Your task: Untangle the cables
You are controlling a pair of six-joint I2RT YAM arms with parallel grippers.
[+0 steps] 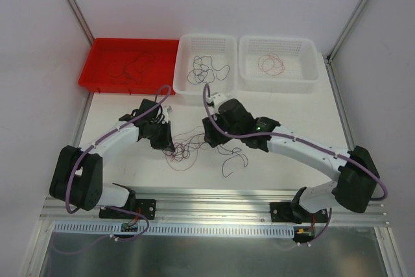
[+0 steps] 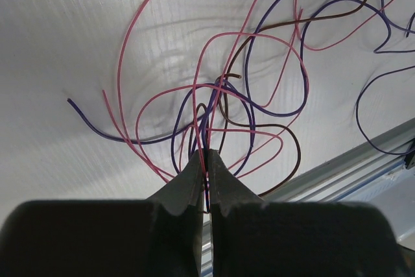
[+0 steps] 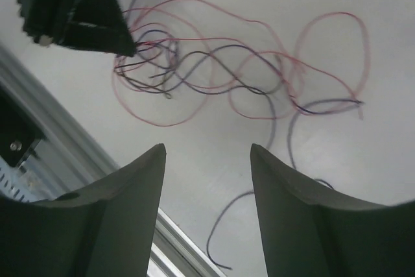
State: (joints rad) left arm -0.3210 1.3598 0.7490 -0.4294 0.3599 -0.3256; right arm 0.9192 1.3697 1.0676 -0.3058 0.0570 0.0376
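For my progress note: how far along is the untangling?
Partly done: some cables lie in the red tray, middle basket and right basket. In hand: the left hand is shut on the loose tangle; the right hand is open near it. Left: separating that tangle.

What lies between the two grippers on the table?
The tangle of cables, seen in the top view; the left gripper is shut on some strands, the right gripper open short of it.
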